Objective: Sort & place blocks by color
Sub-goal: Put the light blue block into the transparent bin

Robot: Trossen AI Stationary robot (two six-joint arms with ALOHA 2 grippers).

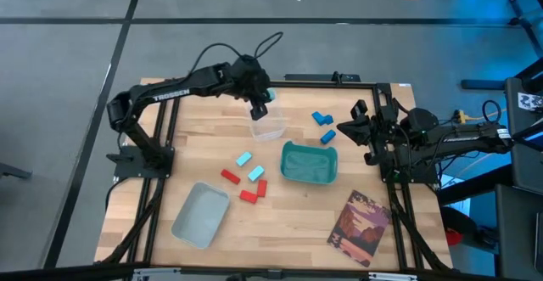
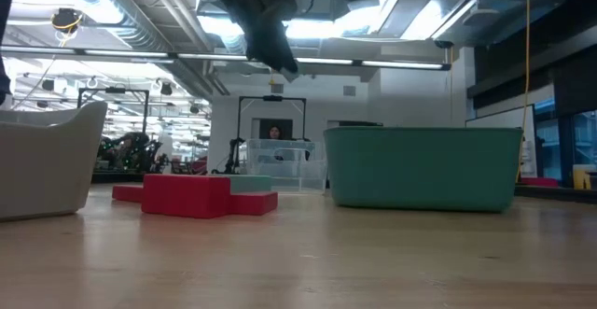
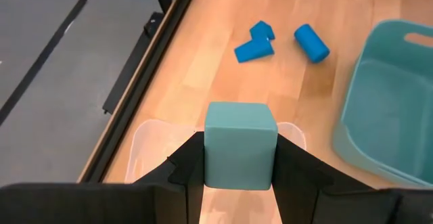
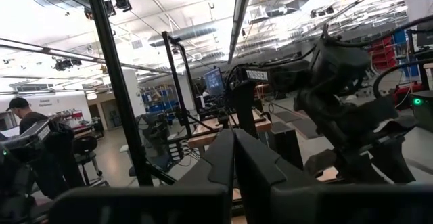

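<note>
My left gripper (image 1: 259, 109) hangs over the clear plastic container (image 1: 267, 126) at the table's far middle, shut on a light cyan block (image 3: 240, 145). Two more light cyan blocks (image 1: 243, 159) (image 1: 255, 174) and three red blocks (image 1: 249, 196) lie flat on the table between the grey tray (image 1: 201, 215) and the teal bin (image 1: 309, 162). Three darker blue blocks (image 3: 255, 48) lie on the table beyond the bin. My right gripper (image 1: 349, 128) waits raised at the right side, shut on nothing. My left gripper pinches the light cyan block by two opposite side faces (image 3: 208, 158) between its two fingers (image 3: 186, 166). The fingers slant downward from the table's left. The block is lifted clear, hanging over the clear container's rim (image 3: 152, 139).
A picture card (image 1: 360, 217) lies at the near right corner. The teal bin stands just right of the clear container. Dark frame rails run along the table's far and side edges. Bare wood shows near the front edge.
</note>
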